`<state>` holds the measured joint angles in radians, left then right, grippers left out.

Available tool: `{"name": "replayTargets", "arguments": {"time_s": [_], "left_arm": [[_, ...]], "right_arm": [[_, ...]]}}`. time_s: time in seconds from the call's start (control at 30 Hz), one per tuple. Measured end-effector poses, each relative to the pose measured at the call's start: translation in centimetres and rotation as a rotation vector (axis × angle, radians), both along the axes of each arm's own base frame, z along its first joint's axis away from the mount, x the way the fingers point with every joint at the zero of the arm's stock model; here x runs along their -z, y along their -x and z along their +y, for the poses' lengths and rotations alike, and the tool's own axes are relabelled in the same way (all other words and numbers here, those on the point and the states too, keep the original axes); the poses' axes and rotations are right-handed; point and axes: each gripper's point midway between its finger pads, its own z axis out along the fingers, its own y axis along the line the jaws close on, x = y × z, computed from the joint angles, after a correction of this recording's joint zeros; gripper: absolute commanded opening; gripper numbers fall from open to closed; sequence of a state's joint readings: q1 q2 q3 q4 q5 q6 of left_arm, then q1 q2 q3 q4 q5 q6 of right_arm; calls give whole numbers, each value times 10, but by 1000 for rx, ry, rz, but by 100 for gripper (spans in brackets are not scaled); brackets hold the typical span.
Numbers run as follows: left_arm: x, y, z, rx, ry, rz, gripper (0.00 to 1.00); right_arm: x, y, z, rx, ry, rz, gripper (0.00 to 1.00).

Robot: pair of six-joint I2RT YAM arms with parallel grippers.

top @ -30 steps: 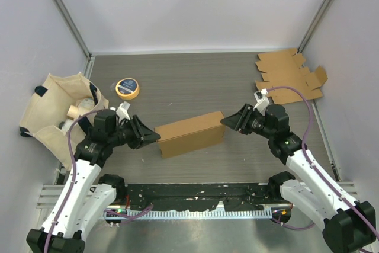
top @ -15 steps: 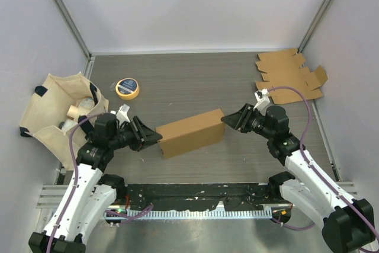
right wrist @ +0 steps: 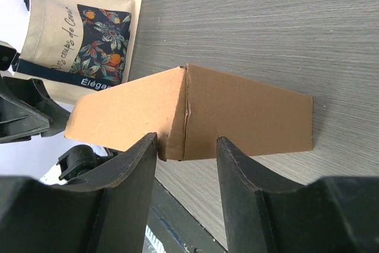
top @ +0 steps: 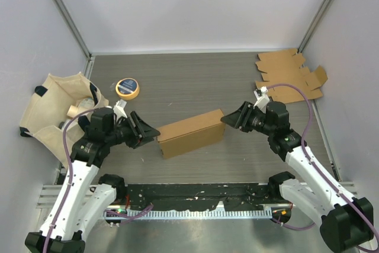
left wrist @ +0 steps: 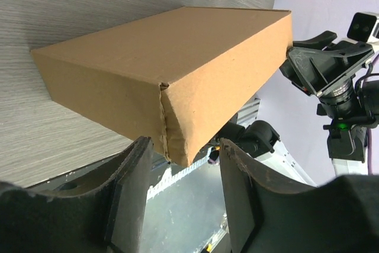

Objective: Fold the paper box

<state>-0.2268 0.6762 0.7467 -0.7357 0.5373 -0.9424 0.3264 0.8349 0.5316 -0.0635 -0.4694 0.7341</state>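
From above, we see the closed brown cardboard box (top: 190, 133) standing upright in the middle of the grey counter (top: 195, 81), with the left fingers (top: 142, 130) at its left end and the right fingers (top: 234, 118) at its right end. In the left wrist view, the left fingers (left wrist: 127, 199) stand parted around the box's near corner, clamping nothing. In the right wrist view, the right fingers (right wrist: 127, 188) are likewise spread astride the opposite corner, holding nothing.

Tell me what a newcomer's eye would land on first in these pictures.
The closed brown cardboard box stands slantwise at the centre, the left gripper and right gripper at its opposite ends, jaws open astride its corners. Next come flat cardboard blanks in the far right corner and a cream tote bag at the left edge.
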Motion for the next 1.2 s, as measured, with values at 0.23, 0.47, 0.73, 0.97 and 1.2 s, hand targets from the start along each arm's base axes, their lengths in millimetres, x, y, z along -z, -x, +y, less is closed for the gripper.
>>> {"name": "replayTargets", "arguments": {"time_s": [0.23,0.47,0.73,0.97,1.2], "left_arm": [[-1,3,0,-9,5,24,30],[-5,3,-5,-13,57,49,24],[6,5,-7,-7,68,85,21],[12,2,-10,-1,89,82,0],[17,-3,-15,23,123,23,0]], "right_arm": [[0,-3,-3,-24,-25,52,52],[0,-5,2,-56,-50,78,45],[-3,-9,3,-52,-61,69,40],[-1,-14,2,-41,-62,41,31],[8,-25,-1,-20,-56,-37,14]]}}
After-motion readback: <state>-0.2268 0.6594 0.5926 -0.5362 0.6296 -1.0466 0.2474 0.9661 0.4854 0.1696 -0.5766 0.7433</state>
